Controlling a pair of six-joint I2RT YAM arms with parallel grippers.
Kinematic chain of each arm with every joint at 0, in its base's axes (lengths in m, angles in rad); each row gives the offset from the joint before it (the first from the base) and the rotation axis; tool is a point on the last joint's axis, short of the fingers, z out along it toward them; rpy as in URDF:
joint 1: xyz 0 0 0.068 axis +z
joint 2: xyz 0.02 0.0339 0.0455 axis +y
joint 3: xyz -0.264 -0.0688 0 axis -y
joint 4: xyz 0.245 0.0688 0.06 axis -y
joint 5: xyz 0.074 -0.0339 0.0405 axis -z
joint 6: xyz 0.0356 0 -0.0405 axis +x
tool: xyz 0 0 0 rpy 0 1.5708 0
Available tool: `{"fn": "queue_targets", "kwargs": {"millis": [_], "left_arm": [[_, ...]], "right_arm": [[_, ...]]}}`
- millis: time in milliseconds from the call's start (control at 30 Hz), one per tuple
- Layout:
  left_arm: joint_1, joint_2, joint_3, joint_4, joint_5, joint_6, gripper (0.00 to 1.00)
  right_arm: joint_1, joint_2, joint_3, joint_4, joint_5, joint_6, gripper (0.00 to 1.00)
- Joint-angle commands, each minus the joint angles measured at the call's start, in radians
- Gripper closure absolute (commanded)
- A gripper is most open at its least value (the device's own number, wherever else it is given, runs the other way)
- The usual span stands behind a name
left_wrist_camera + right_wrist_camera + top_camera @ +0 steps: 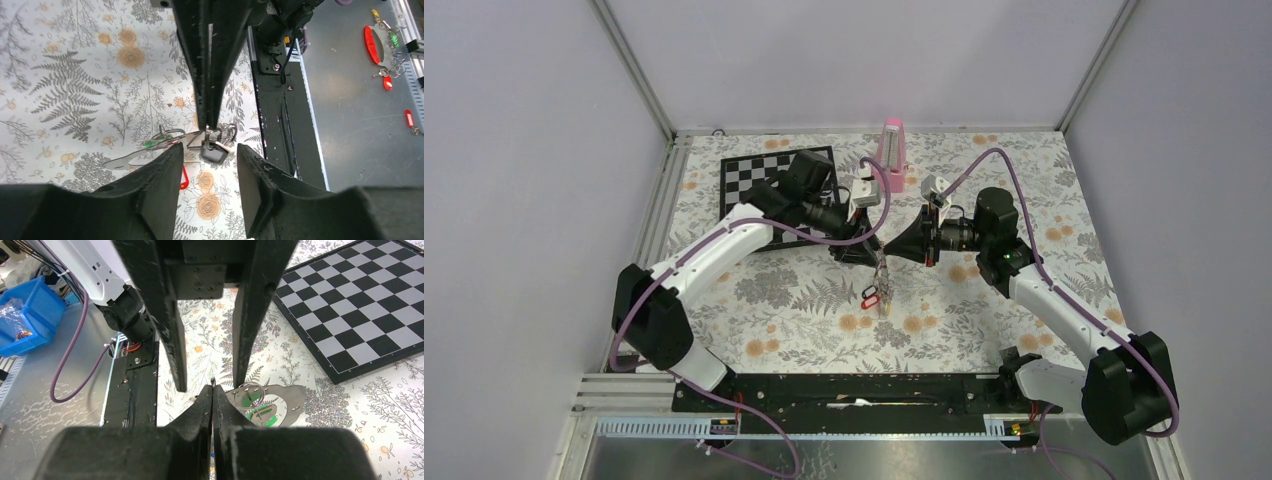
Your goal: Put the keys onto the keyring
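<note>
Left pincer (210,150) has its fingers apart, just short of the keys (214,151), which hang above the counter (804,310) on the keyring (226,131). Right pincer (212,390) is pressed together, apparently clamping the wire. Step looks like mid-air threading; next, the left needs to close precisely on one key.

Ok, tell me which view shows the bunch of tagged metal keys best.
Left wrist: the bunch of tagged metal keys hangs close, parts of a green and a red tag showing. Top external shows it tiny; right wrist catches just green tags and a ring.
</note>
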Motion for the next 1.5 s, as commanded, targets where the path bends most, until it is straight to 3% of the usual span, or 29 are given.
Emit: {"fn": "queue_targets", "kwargs": {"millis": [0,200,667,833,1000,1067,1167,1300,1467], "left_arm": [[0.002,-0.079,-0.004,0.028,-0.007,0.084,0.51],[0.000,-0.078,0.002,0.044,0.007,0.091,0.50],[-0.017,-0.025,0.025,0.091,0.016,0.035,0.64],[-0.019,-0.018,0.022,0.098,0.019,0.027,0.77],[-0.019,-0.021,0.024,0.089,0.006,0.034,1.00],[-0.020,-0.027,0.035,0.047,-0.023,0.071,1.00],[-0.042,-0.045,0.065,-0.046,-0.147,0.159,1.00],[-0.126,-0.043,0.158,-0.218,-0.391,0.293,1.00],[-0.206,-0.018,0.257,-0.332,-0.584,0.350,1.00]], "right_arm": [[-0.008,-0.017,0.010,0.037,-0.025,-0.014,1.00],[-0.011,-0.015,0.010,0.039,-0.025,-0.013,1.00],[-0.011,-0.010,0.002,0.052,-0.028,-0.003,1.00],[-0.011,-0.012,0.001,0.052,-0.027,-0.003,1.00],[-0.012,-0.015,-0.001,0.053,-0.025,-0.003,1.00],[-0.016,-0.019,-0.001,0.047,-0.024,-0.007,1.00],[-0.030,-0.030,0.005,0.014,-0.016,-0.048,0.90],[-0.040,-0.045,0.024,-0.093,0.012,-0.167,0.70],[-0.040,-0.048,0.032,-0.142,0.004,-0.224,0.57]]}}
